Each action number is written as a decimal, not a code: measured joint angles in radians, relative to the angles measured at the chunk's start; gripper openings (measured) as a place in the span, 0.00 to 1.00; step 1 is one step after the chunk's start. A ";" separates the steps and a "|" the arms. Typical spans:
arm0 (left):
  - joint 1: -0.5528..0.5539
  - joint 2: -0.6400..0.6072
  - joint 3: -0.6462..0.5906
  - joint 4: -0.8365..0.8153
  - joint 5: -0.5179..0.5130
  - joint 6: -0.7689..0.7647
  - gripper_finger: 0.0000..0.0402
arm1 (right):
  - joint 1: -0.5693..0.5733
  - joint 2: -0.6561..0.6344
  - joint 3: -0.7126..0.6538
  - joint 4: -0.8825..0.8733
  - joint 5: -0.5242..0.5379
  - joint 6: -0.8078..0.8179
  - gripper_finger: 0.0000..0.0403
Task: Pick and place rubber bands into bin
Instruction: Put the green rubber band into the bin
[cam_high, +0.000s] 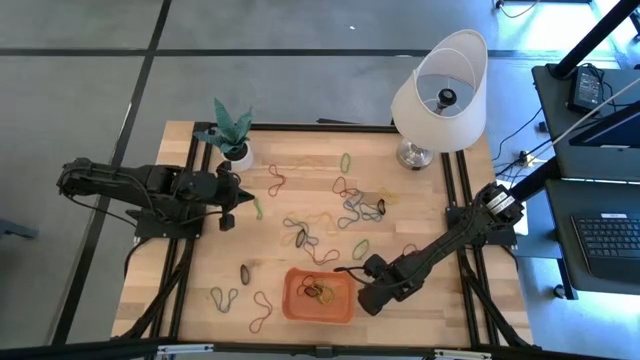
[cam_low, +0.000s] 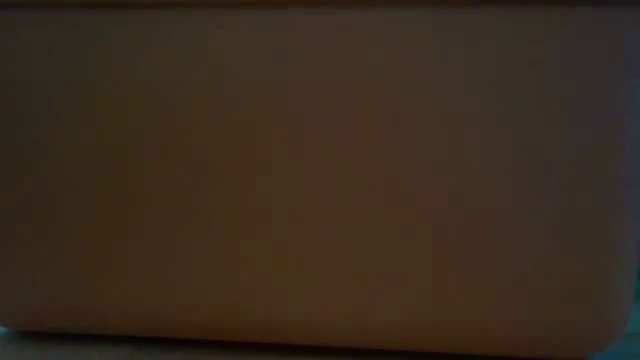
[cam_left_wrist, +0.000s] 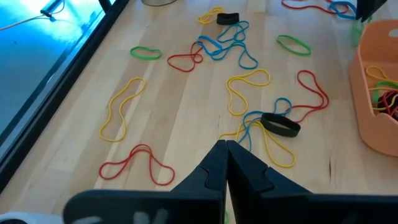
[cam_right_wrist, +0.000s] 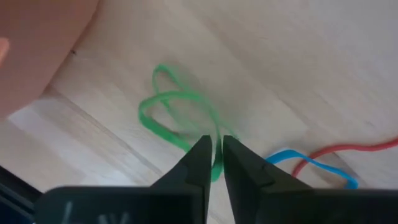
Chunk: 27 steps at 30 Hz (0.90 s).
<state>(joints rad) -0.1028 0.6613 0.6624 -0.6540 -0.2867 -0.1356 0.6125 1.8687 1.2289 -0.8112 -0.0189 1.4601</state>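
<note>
Rubber bands (cam_high: 330, 215) in green, yellow, red, blue and black lie scattered on the wooden table, and a few lie in the orange bin (cam_high: 291, 300) near the table's near edge. My right gripper (cam_high: 348, 272) is just right of the bin, shut on a green band (cam_right_wrist: 177, 115). The bin's corner (cam_right_wrist: 37, 50) shows beside it. My left gripper (cam_high: 247, 200) is raised at the table's left, fingers shut (cam_left_wrist: 225, 149), with a green band (cam_high: 257, 208) on the table beneath it. The bin wall (cam_low: 320, 180) fills the low view. My right gripper pinches the green band (cam_right_wrist: 216, 163) between its two fingertips, at one end of the loop. The rest of the twisted loop reaches out past the fingers above the table beside the bin. My left gripper has the green band (cam_high: 257, 208) on the table below its fingertips in the high view. Its own fingers hide most of the band in the wrist view.
A white plant pot (cam_high: 238, 155) stands at the far left of the table and a lamp (cam_high: 440, 90) at the far right. A dense cluster of bands (cam_left_wrist: 236, 43) lies mid-table. Blue and red bands (cam_right_wrist: 317, 165) lie near my right gripper.
</note>
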 joint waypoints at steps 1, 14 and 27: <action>0.000 0.000 0.000 0.000 0.000 0.000 0.01 | 0.000 0.000 -0.003 -0.001 0.000 0.000 0.12; 0.000 0.000 0.000 0.000 0.000 0.000 0.01 | 0.000 0.000 -0.008 0.000 0.000 -0.002 0.02; 0.000 0.000 0.000 0.000 0.000 0.000 0.01 | 0.000 0.000 -0.008 -0.001 0.050 0.000 0.06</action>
<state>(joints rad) -0.1028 0.6613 0.6621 -0.6540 -0.2867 -0.1356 0.6126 1.8685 1.2209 -0.8124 0.0313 1.4605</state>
